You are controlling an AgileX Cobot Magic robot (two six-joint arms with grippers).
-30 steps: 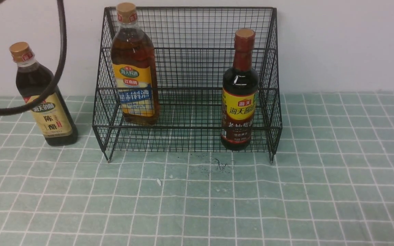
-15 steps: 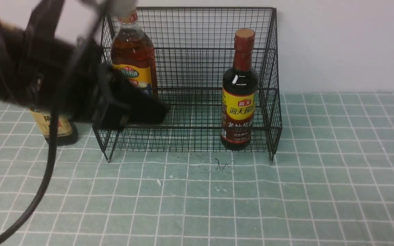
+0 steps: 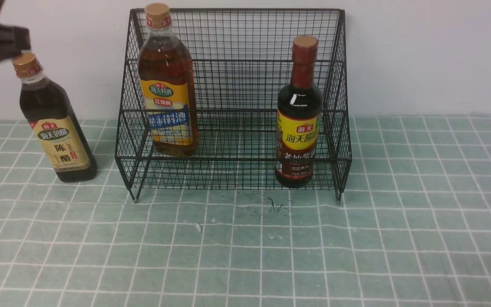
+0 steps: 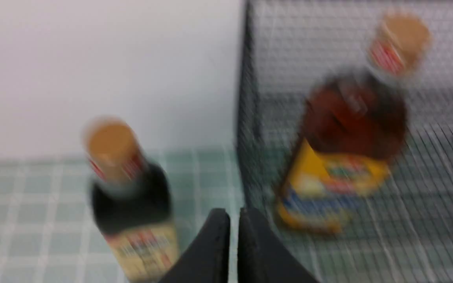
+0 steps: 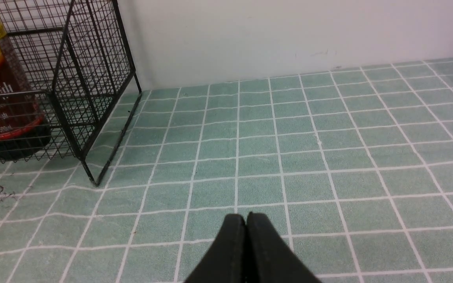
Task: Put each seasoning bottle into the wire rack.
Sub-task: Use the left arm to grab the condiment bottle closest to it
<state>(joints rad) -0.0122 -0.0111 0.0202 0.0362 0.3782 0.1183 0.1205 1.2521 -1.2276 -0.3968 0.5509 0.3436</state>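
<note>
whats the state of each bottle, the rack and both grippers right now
wire rack, holding two bottles
amber bottle, upright, capped, on the rack's floor, towards the back
slim-necked bottle, upright, capped, on the rack's floor, towards the front
beige-label bottle, capped, standing on the table outside the rack
left gripper, shut, empty
right gripper, shut, empty

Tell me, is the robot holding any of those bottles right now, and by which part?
Nothing is held. The left fingers and the right fingers are each closed together with nothing between them.

At frame left, the beige-label bottle (image 3: 58, 128) reads 陈醋. The amber bottle (image 3: 168, 85), upper centre, shows 海天料酒. The slim bottle (image 3: 298, 128), right of centre, shows 海天.
</note>
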